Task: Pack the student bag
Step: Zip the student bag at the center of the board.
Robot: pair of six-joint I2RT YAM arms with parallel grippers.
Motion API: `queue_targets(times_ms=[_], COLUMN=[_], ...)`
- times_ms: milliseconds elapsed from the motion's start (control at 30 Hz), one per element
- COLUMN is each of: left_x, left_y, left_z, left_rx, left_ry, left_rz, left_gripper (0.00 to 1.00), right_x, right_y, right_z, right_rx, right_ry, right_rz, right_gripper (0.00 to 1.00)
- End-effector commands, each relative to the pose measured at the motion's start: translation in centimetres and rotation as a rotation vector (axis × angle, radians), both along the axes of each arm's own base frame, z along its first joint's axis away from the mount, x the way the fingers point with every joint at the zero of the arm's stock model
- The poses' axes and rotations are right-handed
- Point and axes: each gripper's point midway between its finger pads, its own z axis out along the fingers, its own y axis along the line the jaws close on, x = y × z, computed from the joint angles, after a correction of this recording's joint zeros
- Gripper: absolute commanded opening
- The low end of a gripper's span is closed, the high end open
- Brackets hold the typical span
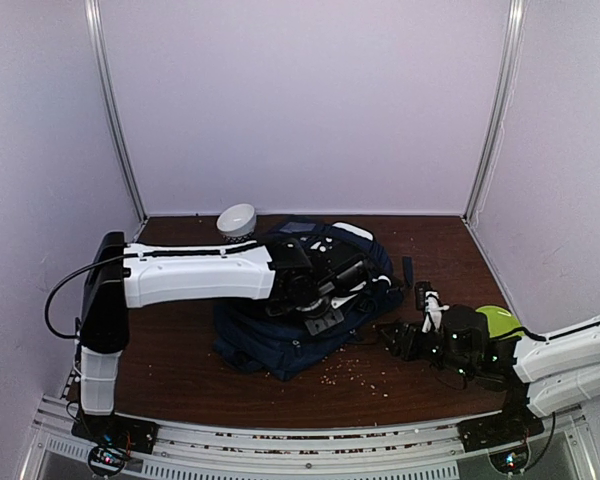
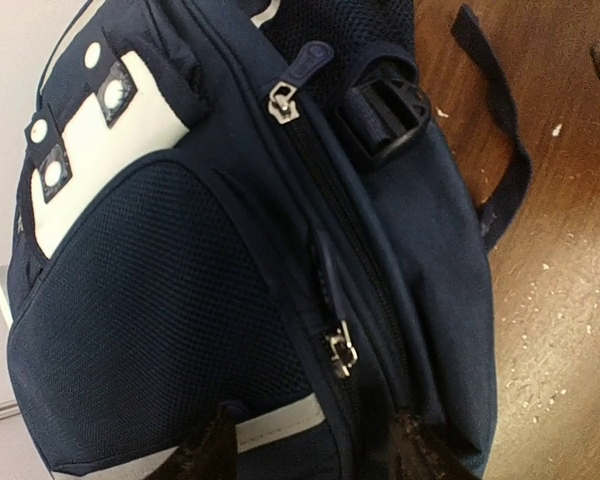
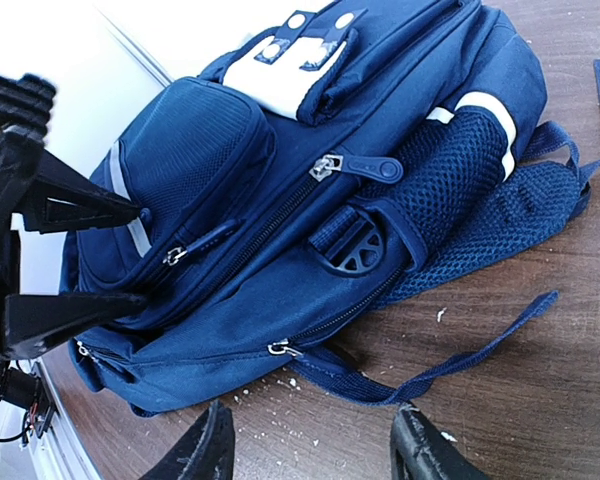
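Observation:
The student bag (image 1: 270, 345) lies on its side in the middle of the table, navy with white patches and stripes. My left gripper (image 2: 315, 455) hovers right over it, open, one dark fingertip (image 2: 212, 452) on the mesh pocket side and the other past the zip seam, with a metal zip pull (image 2: 342, 352) just ahead. Nothing is pinched between them. From the right wrist view the student bag (image 3: 310, 230) shows its closed zips and a black buckle (image 3: 350, 245). My right gripper (image 3: 315, 455) is open above bare table just short of the bag and holds nothing.
A loose navy strap (image 3: 470, 358) trails across the wood in front of my right gripper. A white bowl-shaped object (image 1: 237, 220) stands at the back behind the bag. A green object (image 1: 500, 320) sits by the right arm. Pale crumbs (image 1: 365, 372) dot the table.

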Motion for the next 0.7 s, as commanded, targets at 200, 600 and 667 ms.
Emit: queue_targets(times_ms=[200,600,667], left_x=[1.9,2.9,2.9], left_y=[0.7,0.3,0.1], left_z=[-2.6,2.6,4.3], left_rx=[0.126,0.008,-0.043], left_ry=[-0.073,-0.167,-0.177], left_rz=[0.031,0.070,0.073], left_gripper=[0.34,0.00,0.00], right_x=[-0.1,-0.1,0.0], right_y=[-0.6,-0.1,0.2], right_z=[-0.2,-0.2,-0.3], right_rx=[0.012,-0.003,-0.010], right_ry=[0.014,-0.003,-0.013], right_rz=[-0.019,0.009,0.020], right_gripper=[0.53,0.53,0.53])
